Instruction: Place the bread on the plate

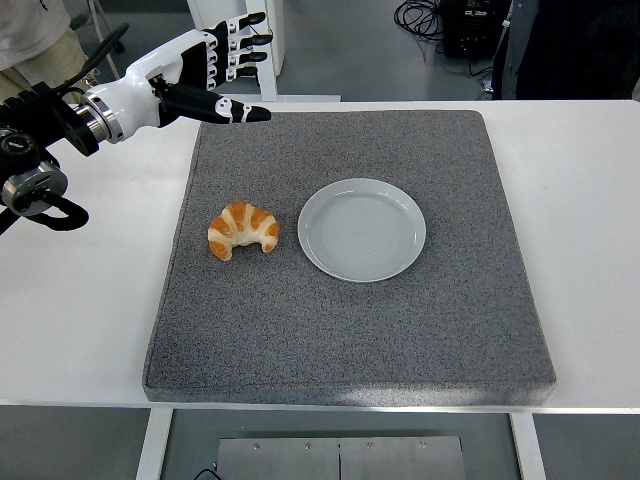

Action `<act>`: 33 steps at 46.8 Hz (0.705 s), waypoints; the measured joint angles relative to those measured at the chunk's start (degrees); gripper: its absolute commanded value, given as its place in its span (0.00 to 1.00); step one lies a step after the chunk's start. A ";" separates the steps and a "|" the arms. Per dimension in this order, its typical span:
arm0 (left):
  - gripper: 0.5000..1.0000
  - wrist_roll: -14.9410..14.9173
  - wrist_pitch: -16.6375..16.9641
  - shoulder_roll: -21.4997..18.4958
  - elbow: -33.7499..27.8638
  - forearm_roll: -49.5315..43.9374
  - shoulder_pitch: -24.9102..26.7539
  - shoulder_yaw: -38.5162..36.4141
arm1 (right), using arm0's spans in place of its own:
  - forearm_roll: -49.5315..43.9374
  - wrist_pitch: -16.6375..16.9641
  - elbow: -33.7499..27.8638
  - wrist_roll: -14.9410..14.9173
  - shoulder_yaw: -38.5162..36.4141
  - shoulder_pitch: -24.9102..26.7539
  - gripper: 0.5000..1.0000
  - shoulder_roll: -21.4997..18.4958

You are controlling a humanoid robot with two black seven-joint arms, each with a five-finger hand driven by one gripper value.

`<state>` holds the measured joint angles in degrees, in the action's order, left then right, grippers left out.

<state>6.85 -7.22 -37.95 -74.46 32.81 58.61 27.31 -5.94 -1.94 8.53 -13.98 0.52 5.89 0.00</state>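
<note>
Left hand [205,75] is raised over the far left corner of the grey mat [350,350], arm entering from the left edge. Its fingers are extended and spread, thumb pointing right; it holds nothing. The bread [243,230], a croissant, lies on the mat's left half, roughly midway between the far and near edges, well apart from the hand. The plate [362,229] sits just beside it to the right, near the mat's centre, not touching it. The mat rests on the white tabletop [590,250].
</note>
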 measured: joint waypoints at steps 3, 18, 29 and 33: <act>0.97 0.00 -0.17 -0.82 -0.10 2.17 -0.06 -0.32 | 0.01 0.00 0.00 0.01 0.00 0.00 1.00 0.00; 0.97 0.44 -2.00 -4.38 -3.28 15.82 0.44 -4.43 | 0.02 0.00 0.00 -0.01 -0.03 0.00 1.00 0.00; 0.97 0.46 -2.10 -5.21 -4.68 23.54 0.05 -4.52 | 0.04 0.00 0.00 0.00 -0.01 0.00 1.00 0.00; 0.97 0.46 -2.05 -5.46 -4.88 28.66 -0.33 -4.51 | 0.01 0.00 0.00 0.00 -0.01 0.00 1.00 0.00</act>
<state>7.31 -9.27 -43.41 -79.33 61.47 58.28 22.80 -5.92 -1.93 8.53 -13.98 0.51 5.88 0.00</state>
